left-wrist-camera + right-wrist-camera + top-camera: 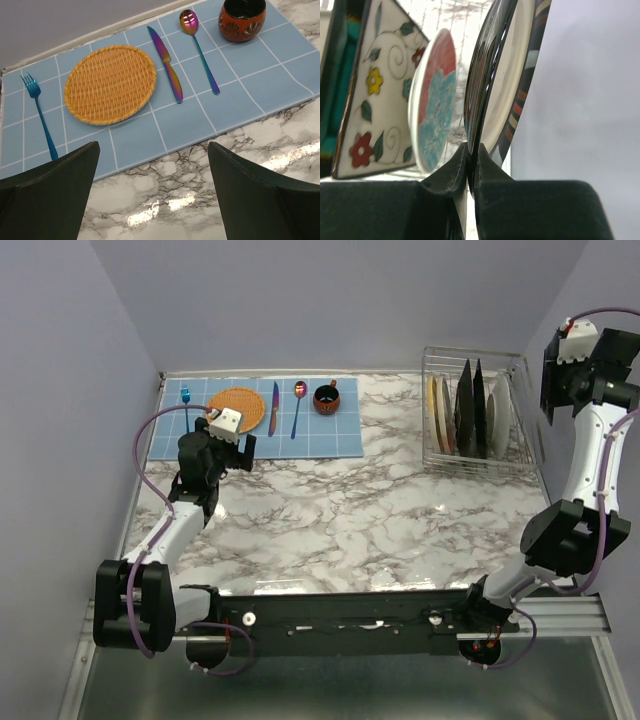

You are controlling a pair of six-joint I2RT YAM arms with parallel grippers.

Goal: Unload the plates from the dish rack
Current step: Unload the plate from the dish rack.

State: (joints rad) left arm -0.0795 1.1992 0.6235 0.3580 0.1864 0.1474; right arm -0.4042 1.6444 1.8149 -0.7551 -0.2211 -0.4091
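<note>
We see the right gripper (471,150) pinched shut on the lower rim of the round black-rimmed plate (506,90). The jaws are nearly closed, with the rim wedged between them. The plate stands on edge with its beige face turned to the side. In the overhead view it hangs in the air off the right end of the dish rack (478,462), close to the side wall (600,280).

The rack sits at the far right of the marble table (350,520), and six plates stand upright in its dividers. From the right these include the red plate (437,105) with a teal centre, the square floral plate (375,100), the square dark plate (340,35) with teal on it, and at the left end the cream-yellow plate (435,412). In the wrist view the red plate is just beside the held one. We can't tell whether they touch.

The left gripper (155,200) has its jaws wide open with nothing between them. It hovers above the marble at the near edge of the blue placemat (240,100).

On the mat, from left to right, are:
- a blue fork (42,120)
- an orange woven disc (110,84)
- an iridescent knife (167,65)
- a matching spoon (202,55)
- an orange-and-black cup (242,19) at the far right corner

All of these lie apart from each other.
</note>
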